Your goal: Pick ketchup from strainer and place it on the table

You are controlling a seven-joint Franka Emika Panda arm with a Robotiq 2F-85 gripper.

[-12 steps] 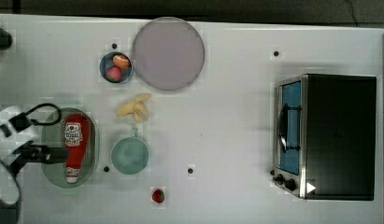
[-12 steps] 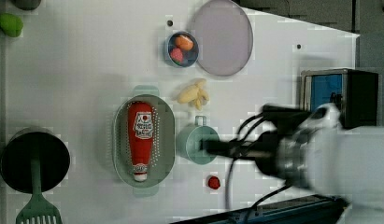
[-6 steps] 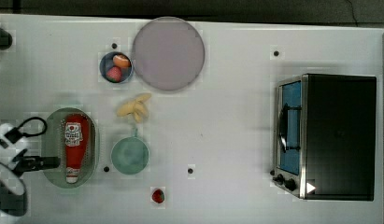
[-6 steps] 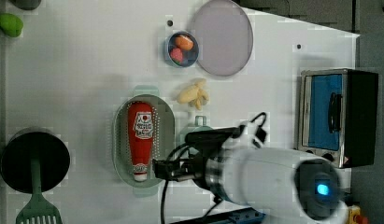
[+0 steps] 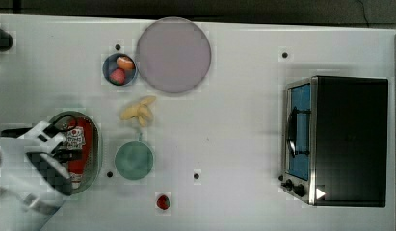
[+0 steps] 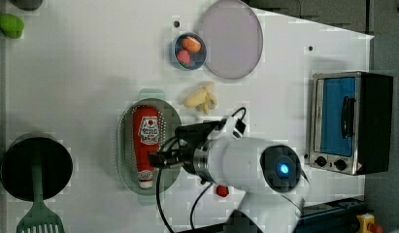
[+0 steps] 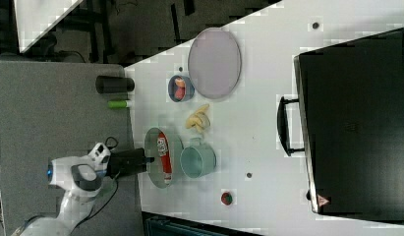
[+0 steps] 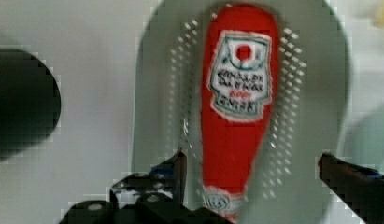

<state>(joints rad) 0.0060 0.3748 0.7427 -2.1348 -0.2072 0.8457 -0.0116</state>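
Observation:
The ketchup [image 5: 85, 142] is a red bottle with a white label. It lies lengthwise in the pale green perforated strainer [image 5: 98, 156] on the white table [image 5: 234, 120], at the top view's left. My gripper [image 5: 66, 153] hangs over the strainer, above the bottle's narrow end. In the wrist view the gripper [image 8: 251, 161] is open, with one dark finger on each side of the ketchup [image 8: 236, 107] neck, and the strainer [image 8: 157, 93] wall lies behind. The left view has the gripper [image 6: 158, 159] just over the ketchup [image 6: 146, 133] and strainer [image 6: 125, 160].
A teal cup [image 5: 134, 160] stands right beside the strainer, with bananas [image 5: 139, 111] above it in the top view. A small strawberry [image 5: 163, 201], a fruit bowl [image 5: 119, 70], a purple plate [image 5: 173, 55] and a toaster oven [image 5: 335, 139] sit further off. In the left view, a black pan [image 6: 36, 167] and a green spatula [image 6: 37, 218] lie left of the strainer.
The arm has swung in over the strainer and now sits above the ketchup's narrow end. The fingers stayed open, and the bottle has not moved.

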